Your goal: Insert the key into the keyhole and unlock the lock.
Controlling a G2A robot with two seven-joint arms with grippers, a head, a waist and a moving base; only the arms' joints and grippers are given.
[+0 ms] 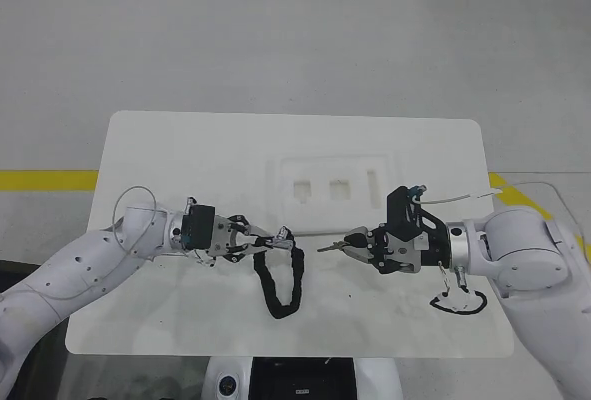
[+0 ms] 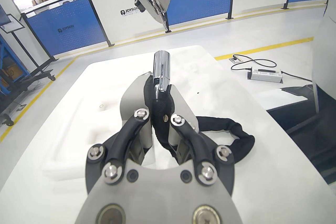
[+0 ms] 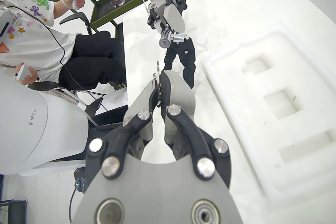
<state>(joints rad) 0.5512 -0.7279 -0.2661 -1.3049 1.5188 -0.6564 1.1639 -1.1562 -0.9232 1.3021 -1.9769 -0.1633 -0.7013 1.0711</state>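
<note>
Currently the table (image 1: 175, 150) carries a foam tray (image 1: 327, 163) near the middle of its far edge, and my two arms face each other over the middle, nearer the near edge. My left gripper (image 2: 157, 88) is clamped on the lock (image 2: 162, 67), pinching it where the black-sleeved chain (image 1: 280, 290) joins the chrome barrel. The barrel juts past the fingertips toward the other arm, and the chain loops down toward the near edge. My right gripper (image 3: 158, 83) is closed on the key (image 3: 157, 68) with the blade pointing toward the lock. The tip is near the keyhole (image 3: 164, 42) but clearly apart from it.

My worry is alignment. The blade looks offset from the barrel's face, so a straight push could hit the rim instead of the slot. Only the key's head sits between the pads, so a glancing hit could pivot it or knock it loose. The lock is held at its soft sleeve, so the barrel might twist when I turn the key, and the hanging chain adds drag.

I cannot make out the slot's orientation or the blade's cuts. The key's head is buried between the pads. I also cannot tell whether the chain's lowest part rests on the table.
</note>
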